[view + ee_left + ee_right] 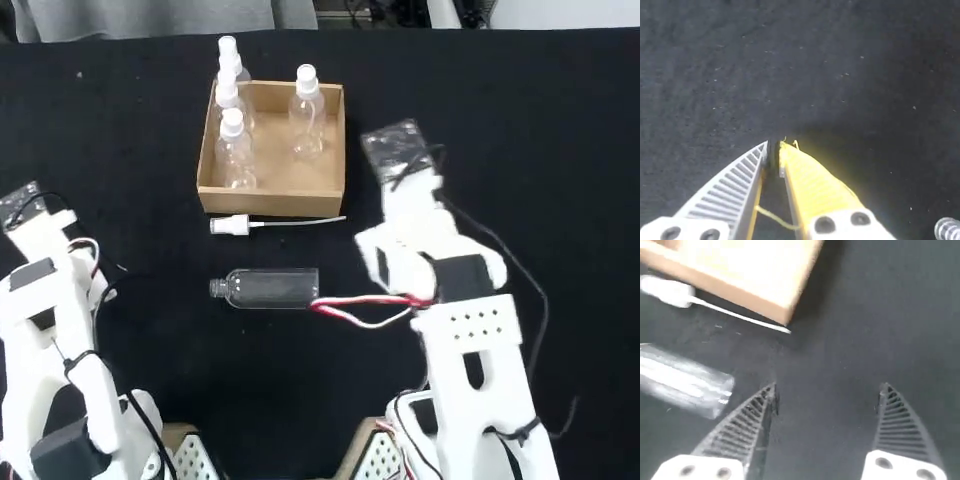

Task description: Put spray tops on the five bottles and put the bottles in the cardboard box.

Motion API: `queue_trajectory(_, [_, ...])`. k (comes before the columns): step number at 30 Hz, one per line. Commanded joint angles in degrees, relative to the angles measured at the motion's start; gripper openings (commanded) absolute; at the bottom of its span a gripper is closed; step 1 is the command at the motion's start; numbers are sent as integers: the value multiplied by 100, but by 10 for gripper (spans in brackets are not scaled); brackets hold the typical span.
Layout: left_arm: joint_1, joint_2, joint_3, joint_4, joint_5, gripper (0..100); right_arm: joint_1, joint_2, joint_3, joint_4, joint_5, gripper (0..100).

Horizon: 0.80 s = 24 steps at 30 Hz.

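Clear bottle (270, 288), uncapped, lay on its side on the black counter (560, 120). White spray top (232, 225) with its long tube lay between it and the cardboard box (270, 195). Capped bottles (237, 155) stood upright inside. Right pincer (827, 392) gaped wide beside the bottle's base. Left pincer (774, 147) was closed tip to tip, holding nothing.

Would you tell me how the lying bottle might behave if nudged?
The bottle lies on its side and looks round, so a nudge would probably roll it. It looks clear and empty, so likely light. Its smooth wall may slip when gripped.
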Motion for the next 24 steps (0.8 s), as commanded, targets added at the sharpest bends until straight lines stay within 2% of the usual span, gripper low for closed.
queue_trajectory(1, [-171,-193,-13,-97,53,29,-615,-189,-778,413,237,276])
queue_trajectory(9, [-171,-193,-13,-105,44,30,-1565,22,-1411,1011,484,276])
queue_trajectory(24, [-374,-229,154,-448,62,30,-2708,2105,-2510,1187,730,276])
